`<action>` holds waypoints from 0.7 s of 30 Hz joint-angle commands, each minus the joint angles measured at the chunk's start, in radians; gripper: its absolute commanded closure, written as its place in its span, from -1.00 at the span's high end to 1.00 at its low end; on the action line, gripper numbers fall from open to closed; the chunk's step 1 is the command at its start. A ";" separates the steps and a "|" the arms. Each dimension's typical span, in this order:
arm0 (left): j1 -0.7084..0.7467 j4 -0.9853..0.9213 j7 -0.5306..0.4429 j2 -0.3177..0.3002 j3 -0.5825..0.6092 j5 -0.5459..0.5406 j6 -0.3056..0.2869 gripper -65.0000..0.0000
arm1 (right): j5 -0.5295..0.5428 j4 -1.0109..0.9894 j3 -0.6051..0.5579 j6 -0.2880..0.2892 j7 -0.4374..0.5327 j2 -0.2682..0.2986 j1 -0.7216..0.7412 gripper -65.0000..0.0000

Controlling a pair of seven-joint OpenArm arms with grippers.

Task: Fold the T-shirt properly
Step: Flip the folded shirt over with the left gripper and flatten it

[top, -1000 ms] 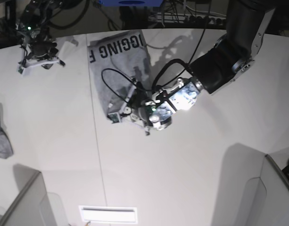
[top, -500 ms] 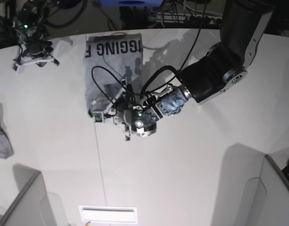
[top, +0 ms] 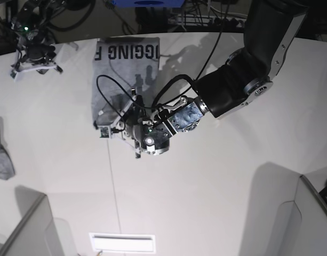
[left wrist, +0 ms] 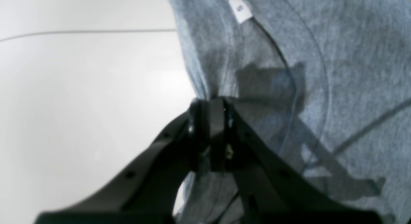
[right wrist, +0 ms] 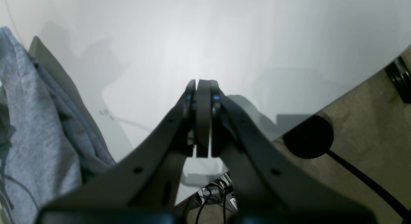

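The heather-grey T-shirt (top: 126, 74) lies folded into a long strip at the back middle of the white table (top: 216, 186), with black capital lettering across its far end. My left gripper (top: 106, 129) is at the strip's near edge. In the left wrist view the left gripper (left wrist: 210, 105) is shut on the T-shirt's (left wrist: 321, 73) edge, below a white size label (left wrist: 240, 9). My right gripper (top: 34, 66) is at the table's far left corner, away from the shirt. In the right wrist view the right gripper (right wrist: 199, 84) is shut with nothing between its jaws.
A small grey cloth with dark print (top: 1, 157) lies at the table's left edge. Grey cloth (right wrist: 35, 127) fills the left of the right wrist view. Grey partitions stand at the front left (top: 24, 226) and front right (top: 312, 218). Cables loop over the shirt.
My left gripper has moved left along the table, still shut on the shirt's near edge, and the whole shirt has shifted left with it. My right gripper has drifted slightly back and left.
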 commanded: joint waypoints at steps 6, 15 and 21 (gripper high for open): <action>-0.033 0.018 -0.014 0.013 -0.011 -0.005 -0.001 -1.00 | 0.004 0.014 -0.004 0.007 0.016 0.010 -0.001 -1.00; -0.033 0.021 -0.014 0.025 -0.012 0.094 -0.001 -0.75 | 0.004 0.014 -0.005 0.007 0.014 0.008 -0.001 -1.00; -0.033 0.028 -0.019 0.060 -0.023 0.205 -0.001 0.35 | 0.004 0.014 -0.005 0.008 0.014 0.008 -0.001 -1.00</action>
